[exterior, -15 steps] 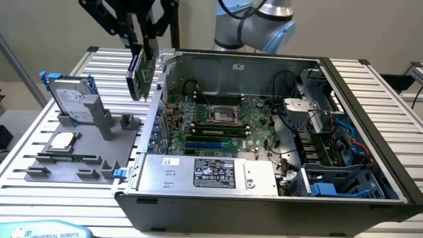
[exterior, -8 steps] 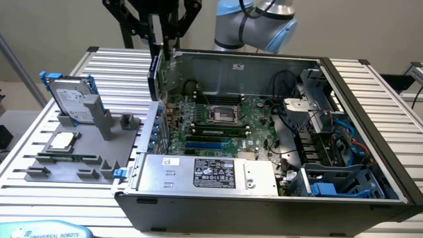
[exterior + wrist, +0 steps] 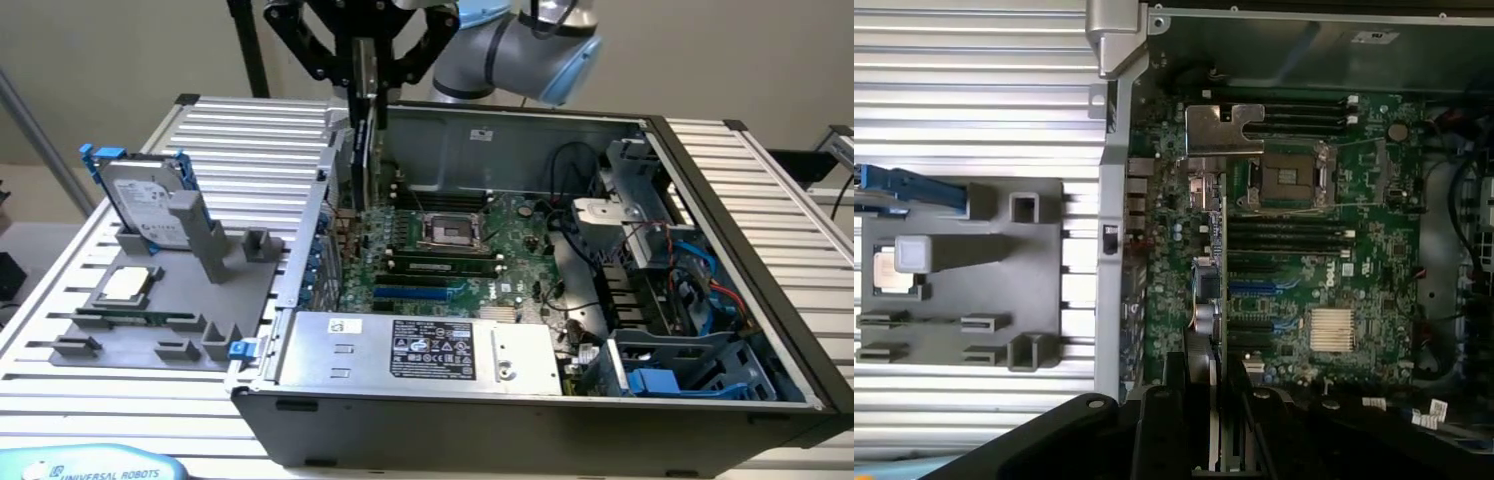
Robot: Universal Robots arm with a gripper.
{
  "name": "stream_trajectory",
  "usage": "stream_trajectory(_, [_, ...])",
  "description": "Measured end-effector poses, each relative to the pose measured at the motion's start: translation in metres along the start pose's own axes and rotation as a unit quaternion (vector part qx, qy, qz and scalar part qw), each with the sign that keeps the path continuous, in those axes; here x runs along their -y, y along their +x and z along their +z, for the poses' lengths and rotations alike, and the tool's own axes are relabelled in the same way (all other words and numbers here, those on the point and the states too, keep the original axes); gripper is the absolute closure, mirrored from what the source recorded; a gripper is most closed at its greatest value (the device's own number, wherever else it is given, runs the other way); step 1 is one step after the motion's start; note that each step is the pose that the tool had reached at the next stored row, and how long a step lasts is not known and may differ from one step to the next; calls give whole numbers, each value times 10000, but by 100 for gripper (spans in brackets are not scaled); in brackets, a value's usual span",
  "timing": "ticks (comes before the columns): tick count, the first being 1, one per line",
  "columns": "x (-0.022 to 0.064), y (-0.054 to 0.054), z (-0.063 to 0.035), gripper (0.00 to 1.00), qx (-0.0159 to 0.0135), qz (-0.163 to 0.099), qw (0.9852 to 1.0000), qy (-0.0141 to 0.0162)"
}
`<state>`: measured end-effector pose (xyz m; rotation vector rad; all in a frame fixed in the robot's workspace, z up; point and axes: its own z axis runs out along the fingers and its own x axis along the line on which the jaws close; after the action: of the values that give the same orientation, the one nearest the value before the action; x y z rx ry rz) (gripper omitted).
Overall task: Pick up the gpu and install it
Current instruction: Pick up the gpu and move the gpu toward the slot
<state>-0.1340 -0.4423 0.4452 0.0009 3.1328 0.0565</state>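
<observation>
Ribbed aluminium table (image 3: 254, 130) is occupied by an open computer case (image 3: 747, 200). The gpu (image 3: 360, 160) is held upright, edge-down, above the motherboard (image 3: 454, 250), at the far side of the case on the exterior view's left. The gripper (image 3: 370, 85) is clamped on its upper edge. The card is judged light, stiff and fragile. Hold is best taken on bare board edges, clear of components and the metal bracket (image 3: 1222, 130).
</observation>
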Motion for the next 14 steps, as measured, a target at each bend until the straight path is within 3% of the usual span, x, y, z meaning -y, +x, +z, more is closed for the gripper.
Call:
stream_trajectory(8, [0,-364,99,73,-2,0,10000,51])
stream_trajectory(14, [-27,-571,187,73,-2,-2,9999,128])
